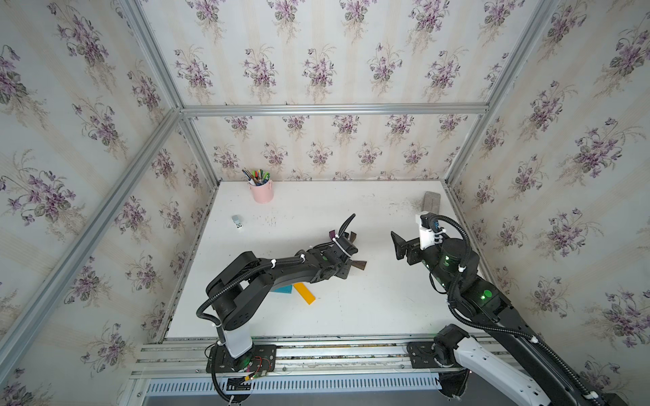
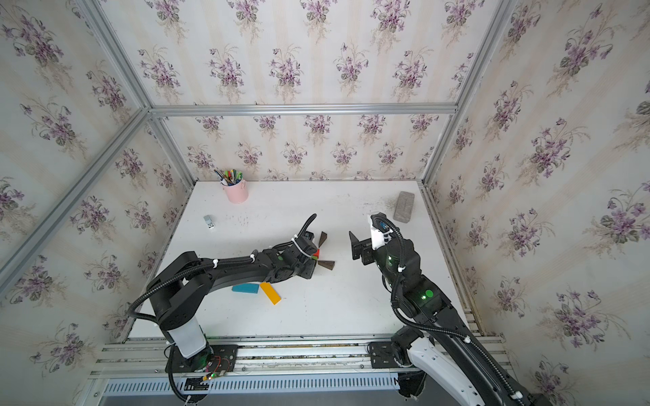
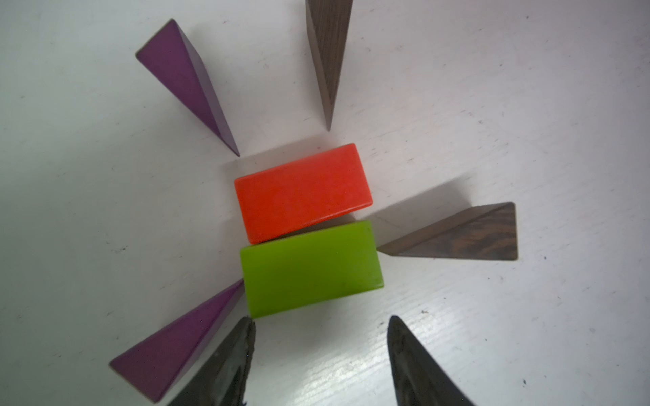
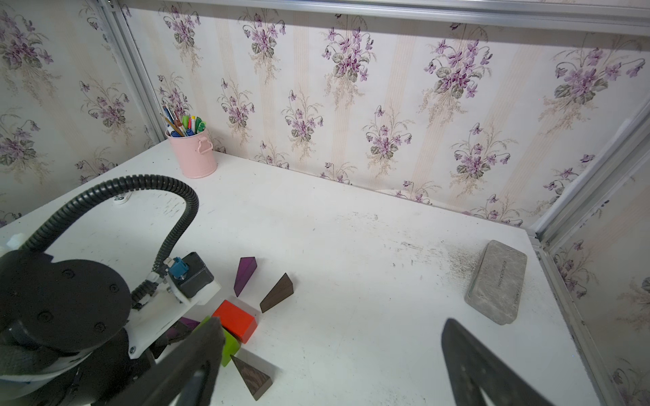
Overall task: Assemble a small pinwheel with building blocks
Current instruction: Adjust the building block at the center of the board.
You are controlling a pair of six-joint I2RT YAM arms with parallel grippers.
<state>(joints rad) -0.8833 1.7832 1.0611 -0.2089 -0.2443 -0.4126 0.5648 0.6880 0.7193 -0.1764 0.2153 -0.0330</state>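
Partly laid pinwheel lies just ahead of the parted left jaws

Directly ahead of the left gripper (image 3: 320, 321), whose jaws stand moderately apart with nothing between them, the green block (image 3: 311, 269) lies flat on the white table (image 1: 351, 316). Past it, farther from the jaws, the red block (image 3: 302, 191) lies alongside. It touches the green at one end and is slightly skewed, so a thin gap opens at the other. Together they form the centre of the pinwheel (image 4: 235, 321).

One purple wedge (image 3: 176, 344) sits just outside one fingertip (image 3: 244, 337), its tip meeting a near corner of the green block. On the opposite side of the jaws, one brown wedge (image 3: 460, 237) points at the green block's short end, about touching it. Beyond the red block, a second purple wedge (image 3: 186, 84) and a second brown wedge (image 3: 329, 52) point toward it, each leaving a small gap.

Behind the left jaws, back beside the forearm, the blue block (image 2: 245, 288) and the yellow block (image 2: 270, 292) lie nearly touching each other, apart from the centre.

The right gripper (image 4: 331, 323) hangs above the table, jaws spread wide and empty. The red-green centre lies by one of its fingers (image 4: 207, 337). The grey slab (image 4: 496, 284) lies beyond the other, and the pink pen cup (image 4: 192, 154) stands far ahead by the wall.
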